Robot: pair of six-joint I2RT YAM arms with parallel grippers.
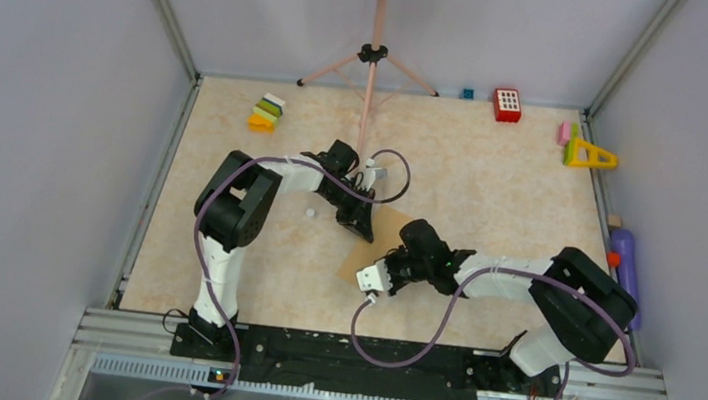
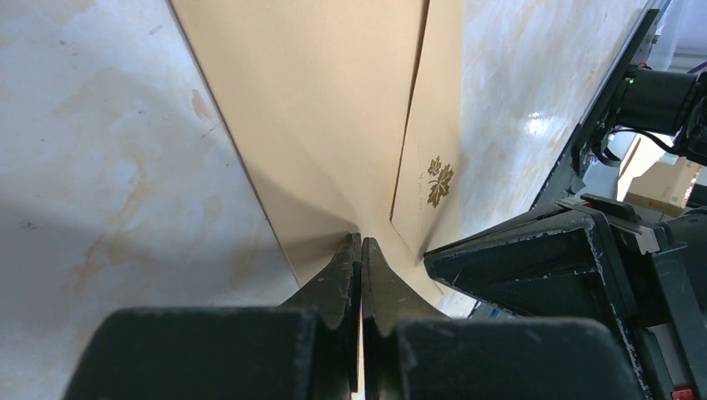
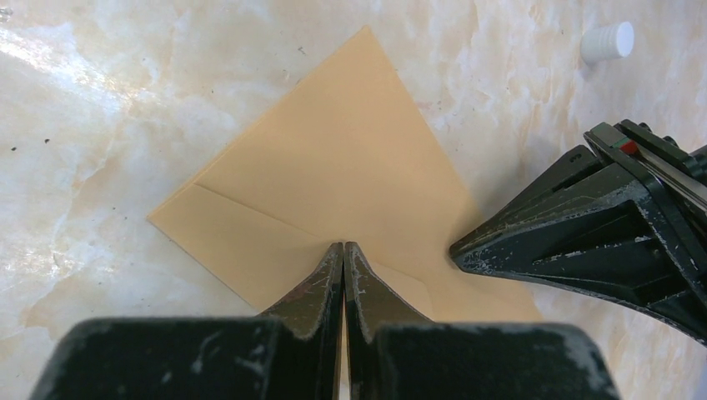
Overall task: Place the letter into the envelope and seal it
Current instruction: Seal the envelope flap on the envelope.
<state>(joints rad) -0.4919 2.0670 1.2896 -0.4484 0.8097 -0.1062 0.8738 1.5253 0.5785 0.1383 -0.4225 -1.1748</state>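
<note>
Matt brown kraft paper envelope (image 3: 333,158), shiny gold leaf stamp (image 2: 438,180); glossy, smooth marble-look surface (image 3: 108,92); left pincer (image 2: 361,243) and right pincer (image 3: 343,247) scuffed matt black plastic

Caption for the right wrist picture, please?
The right hand and left hand, both shut, tips on the brown envelope on the marble table.

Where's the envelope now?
In the top view the envelope lies flat near the table's middle, between the left gripper and right gripper, both shut with tips down at it. A small white cap sits to its left.
</note>
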